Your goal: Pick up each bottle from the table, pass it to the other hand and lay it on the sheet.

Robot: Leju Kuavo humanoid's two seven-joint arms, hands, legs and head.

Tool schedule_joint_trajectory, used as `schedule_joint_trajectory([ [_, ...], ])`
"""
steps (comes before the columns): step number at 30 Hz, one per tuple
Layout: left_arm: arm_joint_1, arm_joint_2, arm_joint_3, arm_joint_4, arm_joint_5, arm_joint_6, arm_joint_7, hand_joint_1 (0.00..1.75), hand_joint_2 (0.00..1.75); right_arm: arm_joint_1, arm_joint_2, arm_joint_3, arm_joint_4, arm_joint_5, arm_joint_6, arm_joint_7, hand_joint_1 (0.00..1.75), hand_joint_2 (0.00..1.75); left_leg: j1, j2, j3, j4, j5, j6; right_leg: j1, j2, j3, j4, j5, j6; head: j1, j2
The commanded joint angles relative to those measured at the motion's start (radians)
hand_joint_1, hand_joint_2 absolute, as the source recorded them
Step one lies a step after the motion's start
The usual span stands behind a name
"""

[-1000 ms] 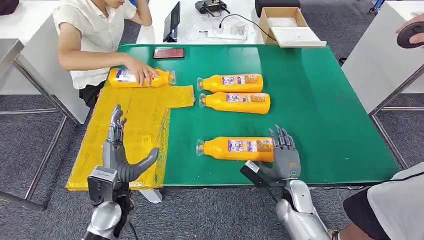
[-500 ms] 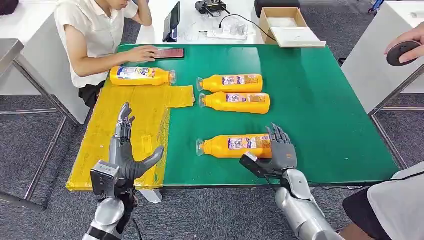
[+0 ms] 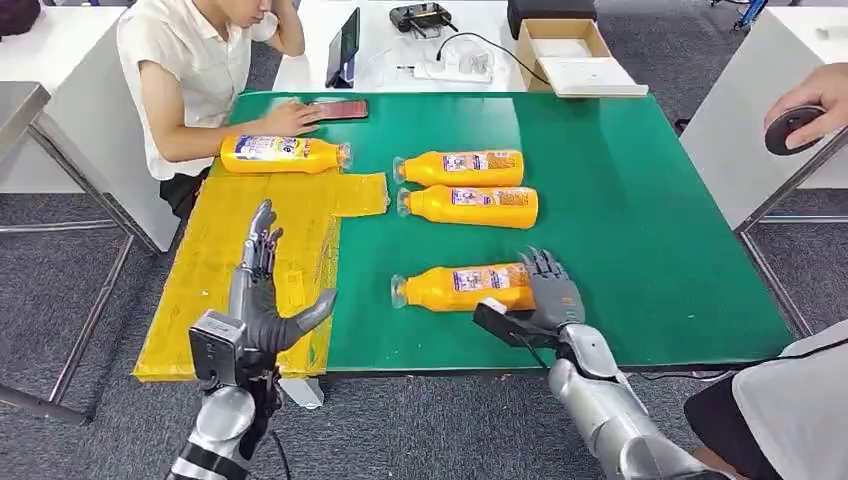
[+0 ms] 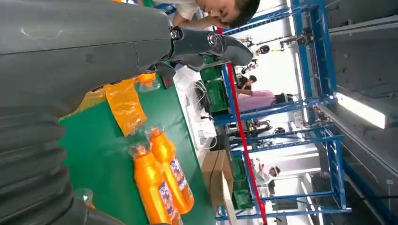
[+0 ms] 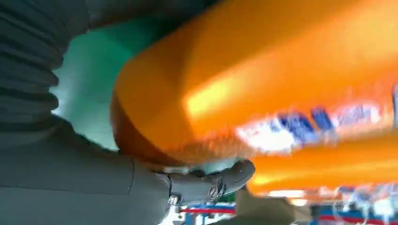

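Bottle (image 3: 462, 286) lies near the table's (image 3: 650, 200) front edge, the right hand (image 3: 548, 300) cupping its base, fingers not clearly closed. Left hand (image 3: 262, 300) waits spread over the sheet (image 3: 215, 260). A shallow end-grip could let it roll off.

You are looking at a blurred bottle (image 5: 263, 89) in the right wrist view, its label smearing into streaks you cannot read. The right hand (image 3: 548, 296) is covering the bottle's base end, so you cannot tell whether the fingers are gripping it or only touching. Beyond the left hand (image 3: 262, 300), the bottle labels are showing too small to read.
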Motion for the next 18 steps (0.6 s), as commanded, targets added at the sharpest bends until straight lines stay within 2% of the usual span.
schedule_joint_trajectory([
  [1,-0.054,0.008,-0.035,0.079,0.014,-0.015,0.0,0.0,1.75,-0.025,0.004,0.07,0.136,-0.007,0.085,-0.032,1.75,1.75,0.001,-0.001,0.001,-0.001,0.0,-0.002,0.002,-0.002,0.002,-0.001,0.0,-0.002,0.0,0.0],
  [5,-0.065,0.011,-0.044,0.09,0.02,-0.023,-0.002,0.0,1.75,-0.023,0.002,0.052,0.15,-0.063,0.145,-0.087,1.75,1.75,0.002,0.0,0.003,-0.001,0.001,-0.002,0.002,-0.001,0.003,-0.002,0.0,-0.002,0.0,0.0],
  [10,-0.066,0.01,-0.045,0.091,0.02,-0.024,-0.002,0.0,1.75,-0.021,0.001,0.052,0.15,-0.065,0.144,-0.089,1.75,1.75,0.002,-0.001,0.005,-0.002,0.001,-0.002,0.003,-0.002,0.005,-0.003,0.0,-0.002,0.0,0.0],
  [12,-0.069,0.015,-0.052,0.093,0.027,-0.031,-0.006,0.0,1.75,-0.014,-0.003,0.048,0.141,-0.104,0.178,-0.144,1.75,1.75,0.002,0.002,0.004,-0.001,0.0,-0.001,0.002,0.0,0.004,-0.002,0.0,-0.002,0.0,0.0],
  [14,-0.07,0.016,-0.052,0.093,0.031,-0.032,-0.009,0.0,1.75,-0.005,-0.005,0.042,0.131,-0.131,0.165,-0.181,1.75,1.75,0.002,0.001,0.004,-0.001,0.0,-0.002,0.003,-0.002,0.004,-0.002,0.0,-0.002,0.0,0.0],
  [16,-0.062,0.01,-0.041,0.086,0.058,-0.029,-0.022,0.0,1.75,0.021,0.013,-0.041,0.092,-0.28,0.213,-0.321,1.75,1.75,0.002,0.0,0.005,-0.001,0.001,-0.002,0.003,-0.002,0.005,-0.003,0.0,-0.002,0.0,0.0],
  [18,-0.055,0.009,-0.035,0.08,0.072,-0.028,-0.024,0.0,1.75,0.035,0.021,-0.045,0.067,-0.306,0.197,-0.351,1.75,1.75,0.002,0.001,0.005,-0.002,0.001,-0.002,0.003,-0.002,0.005,-0.003,0.0,-0.002,0.0,0.0],
])
